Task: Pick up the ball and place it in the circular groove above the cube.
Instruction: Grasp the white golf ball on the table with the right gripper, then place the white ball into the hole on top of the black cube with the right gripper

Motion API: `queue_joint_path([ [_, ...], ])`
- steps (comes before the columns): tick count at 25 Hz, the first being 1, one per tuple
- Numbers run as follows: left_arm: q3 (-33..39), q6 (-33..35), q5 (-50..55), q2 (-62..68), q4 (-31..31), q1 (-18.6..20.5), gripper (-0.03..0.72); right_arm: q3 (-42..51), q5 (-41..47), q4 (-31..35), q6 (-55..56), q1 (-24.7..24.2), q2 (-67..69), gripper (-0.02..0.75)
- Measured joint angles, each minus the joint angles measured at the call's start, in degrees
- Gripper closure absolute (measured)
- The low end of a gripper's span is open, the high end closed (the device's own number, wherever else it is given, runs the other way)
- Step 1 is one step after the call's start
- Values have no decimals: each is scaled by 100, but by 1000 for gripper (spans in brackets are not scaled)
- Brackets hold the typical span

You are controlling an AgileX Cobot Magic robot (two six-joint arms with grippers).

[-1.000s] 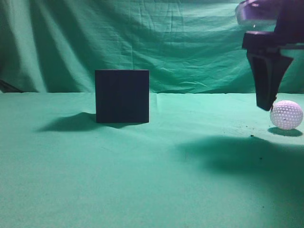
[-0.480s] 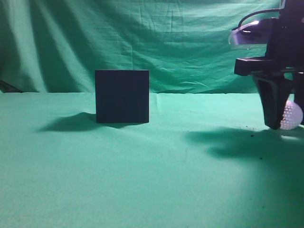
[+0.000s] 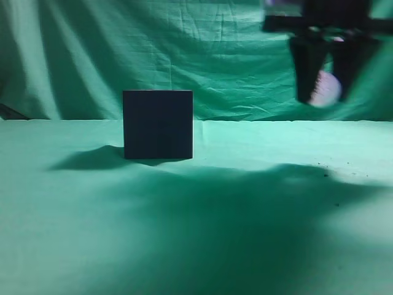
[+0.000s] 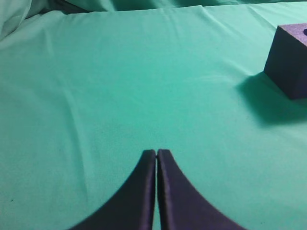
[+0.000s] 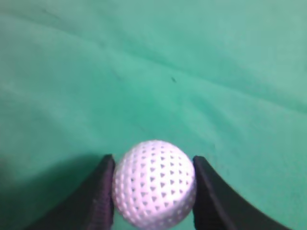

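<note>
While the right gripper (image 5: 153,191) clamps it aloft, the ball (image 5: 154,182) looks white, dimpled, seemingly unmarked; left gripper (image 4: 156,154) closed.

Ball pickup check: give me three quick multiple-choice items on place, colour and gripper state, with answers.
1. Where is the ball?
A. on the cloth
B. held in the air, right of the cube
C. on top of the cube

2. What colour is the cube?
A. dark navy-black
B. white
C. red

3. How is the left gripper?
A. open
B. shut on the ball
C. shut, holding nothing

Answers: B, the right gripper clamps it well above the cloth; A, its faces look near black; C, its fingertips meet over bare cloth.
</note>
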Motion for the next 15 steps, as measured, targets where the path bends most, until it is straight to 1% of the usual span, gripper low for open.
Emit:
queue_joint_path([
  [4,0,0,0,0,0,0,688,-824,78,12,-24,678,21,430],
  [6,0,0,0,0,0,0,688,-1198,-35,25,-24,1065,86,430],
  [9,0,0,0,0,0,0,688,-1741,-143,60,-41,1516,334,430],
  [12,0,0,0,0,0,0,688,-2315,-91,91,-41,1713,800,430],
  [15,0,0,0,0,0,0,688,-2816,138,105,-41,1725,1305,430],
])
